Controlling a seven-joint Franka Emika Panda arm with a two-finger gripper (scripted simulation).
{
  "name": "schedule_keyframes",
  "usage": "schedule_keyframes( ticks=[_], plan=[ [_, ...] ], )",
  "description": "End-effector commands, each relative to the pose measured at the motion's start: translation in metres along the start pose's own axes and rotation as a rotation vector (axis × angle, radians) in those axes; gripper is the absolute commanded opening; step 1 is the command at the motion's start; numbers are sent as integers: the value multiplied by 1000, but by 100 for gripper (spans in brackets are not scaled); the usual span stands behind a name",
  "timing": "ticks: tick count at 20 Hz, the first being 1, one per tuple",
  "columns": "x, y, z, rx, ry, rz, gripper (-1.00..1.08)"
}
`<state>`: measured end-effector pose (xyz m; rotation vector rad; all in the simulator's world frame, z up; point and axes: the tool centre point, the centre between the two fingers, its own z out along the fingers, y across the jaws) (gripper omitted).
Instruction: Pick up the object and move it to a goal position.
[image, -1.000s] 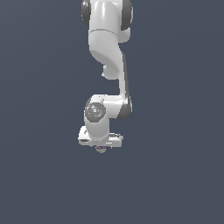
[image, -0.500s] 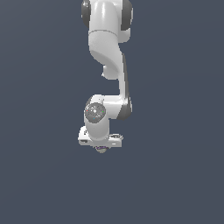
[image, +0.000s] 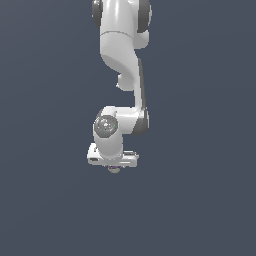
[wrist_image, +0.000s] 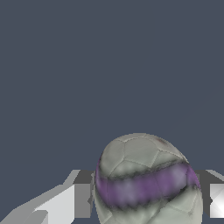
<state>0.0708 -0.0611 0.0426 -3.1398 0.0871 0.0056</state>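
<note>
While the gripper (image: 114, 167) pinches the ball (wrist_image: 146, 181) between its fingers (wrist_image: 61, 203), risk is slip: round surface, small contact patch. Ball sits under the hand in the exterior view. A fast move or loosened grip drops it before goal.

a flat, plain slate-blue surface (image: 200, 200) fills both views; whether the ball (wrist_image: 146, 181) rests on it cannot be told.

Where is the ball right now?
The ball sits between the gripper's fingers; in the exterior view it peeks out just below the hand, near centre.
</note>
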Motion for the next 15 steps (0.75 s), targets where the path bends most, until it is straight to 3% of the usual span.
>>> schedule_keyframes(
  ticks=[1, 9, 15],
  plan=[
    [-2, 9, -9, 0, 3, 1, -100],
    [-15, 49, -47, 0, 3, 1, -100],
    [-17, 61, -58, 0, 3, 1, -100]
  ],
)
